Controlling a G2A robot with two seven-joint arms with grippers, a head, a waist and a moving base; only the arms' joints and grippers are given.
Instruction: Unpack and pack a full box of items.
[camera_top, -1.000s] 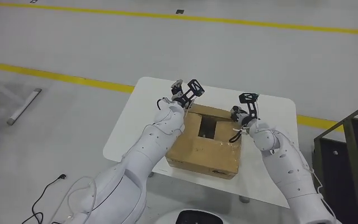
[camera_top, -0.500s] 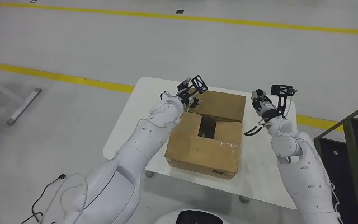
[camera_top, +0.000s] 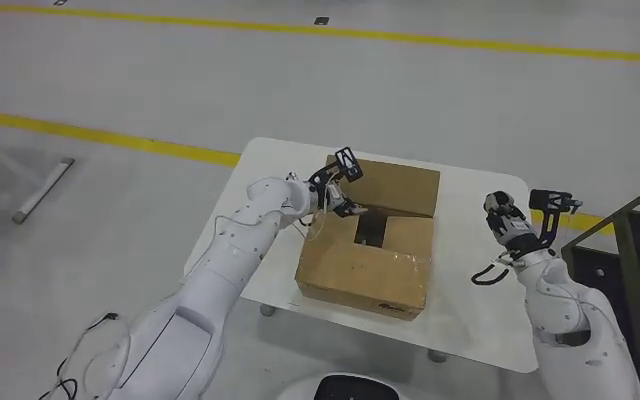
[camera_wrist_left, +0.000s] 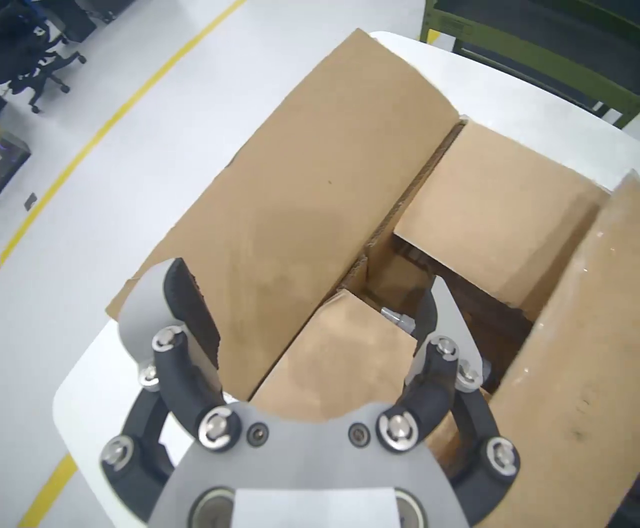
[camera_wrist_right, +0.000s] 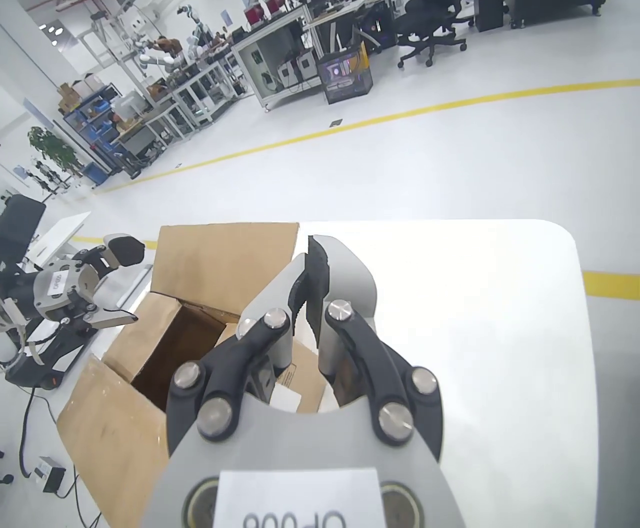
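Note:
A brown cardboard box (camera_top: 365, 265) stands in the middle of the white table (camera_top: 250, 215). Its far long flap lies open outward, the near one lies folded over, and a dark gap (camera_top: 372, 228) stays between the small end flaps. My left gripper (camera_top: 346, 186) hovers open at the box's left end. In the left wrist view the left gripper (camera_wrist_left: 310, 305) straddles the small end flap (camera_wrist_left: 340, 360) without touching it. A small metal part (camera_wrist_left: 395, 317) peeks out inside the box. My right gripper (camera_top: 540, 205) is shut and holds nothing, above the table's right edge, away from the box (camera_wrist_right: 220, 260).
A dark green rack (camera_top: 605, 260) stands right of the table, close to the right arm. Bare tabletop (camera_wrist_right: 475, 310) lies right of the box. A cable and a small device (camera_wrist_right: 45, 472) lie on the floor on the left.
The right arm swung away from the box to the table's right edge. The left gripper dropped from above the far flap to the box's left end flap.

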